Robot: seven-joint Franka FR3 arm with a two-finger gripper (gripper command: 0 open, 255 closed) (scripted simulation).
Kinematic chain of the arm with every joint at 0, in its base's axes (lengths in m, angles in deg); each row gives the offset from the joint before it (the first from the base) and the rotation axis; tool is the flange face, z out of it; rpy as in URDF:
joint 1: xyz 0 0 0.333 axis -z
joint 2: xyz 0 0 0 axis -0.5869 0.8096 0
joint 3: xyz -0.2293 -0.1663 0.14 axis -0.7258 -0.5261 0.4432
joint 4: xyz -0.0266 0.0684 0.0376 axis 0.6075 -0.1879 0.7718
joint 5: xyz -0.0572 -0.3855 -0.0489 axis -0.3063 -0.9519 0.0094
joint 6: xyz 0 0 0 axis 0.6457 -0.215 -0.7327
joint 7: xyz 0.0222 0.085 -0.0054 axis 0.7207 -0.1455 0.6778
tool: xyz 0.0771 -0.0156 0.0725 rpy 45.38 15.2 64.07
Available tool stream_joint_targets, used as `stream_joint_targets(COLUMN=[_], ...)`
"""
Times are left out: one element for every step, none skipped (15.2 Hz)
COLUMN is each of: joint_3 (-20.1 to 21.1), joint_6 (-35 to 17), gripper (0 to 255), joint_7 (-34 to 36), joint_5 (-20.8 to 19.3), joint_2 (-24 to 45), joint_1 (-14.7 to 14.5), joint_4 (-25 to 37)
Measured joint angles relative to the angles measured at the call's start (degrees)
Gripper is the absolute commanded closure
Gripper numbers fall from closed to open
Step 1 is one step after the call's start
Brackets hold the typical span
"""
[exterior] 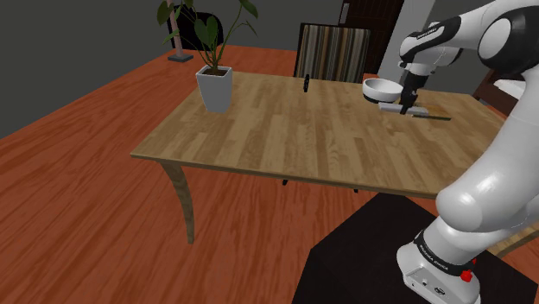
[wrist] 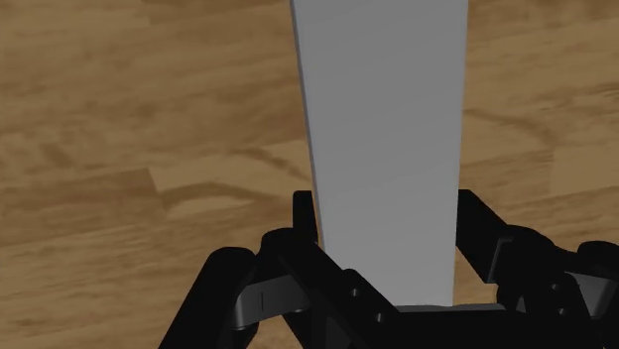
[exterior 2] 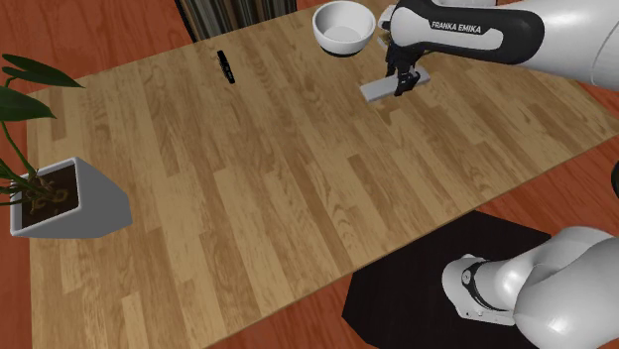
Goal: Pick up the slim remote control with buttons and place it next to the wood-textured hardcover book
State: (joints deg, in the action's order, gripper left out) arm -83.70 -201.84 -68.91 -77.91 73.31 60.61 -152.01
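The gripper clasps the grey remote by its long edges, low on the table. In the second exterior view the remote's axis runs about 9 to 3. A slim black thing, perhaps the book, lies at 9 o'clock, well apart. The bowl, at 11, is empty.

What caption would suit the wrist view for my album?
Black gripper clasping a slim grey slab, with the wooden table behind.
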Motion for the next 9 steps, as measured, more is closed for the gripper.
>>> stream_joint_targets(joint_3=[-0.4, -0.9, -1.4, -1.9, -2.3, -2.8, -3.2, -3.6, -3.9], joint_6=[0.1, 0.2, 0.7, 0.7, 1.1, 0.7, 0.7, 1.3, 1.6], gripper=[255, 255, 255, 255, 255, 255, 255, 255, 255], joint_7=[-1.2, -2.5, -3.9, -5.2, -6.8, -8.2, -9.7, -11.4, -12.5], joint_5=[0.2, 0.5, 0.7, 0.8, 1.3, 1.6, 2.0, 2.8, 3.0], joint_2=[0.4, 0.8, 1.3, 1.3, 2.2, 2.6, 3.4, 4.8, 5.2], joint_1=[0.7, 1.5, 2.4, 3.2, 4.1, 5.0, 6.0, 7.2, 7.9], joint_4=[0.4, 0.8, 1.8, 1.8, 2.8, 2.9, 3.4, 5.2, 5.8])
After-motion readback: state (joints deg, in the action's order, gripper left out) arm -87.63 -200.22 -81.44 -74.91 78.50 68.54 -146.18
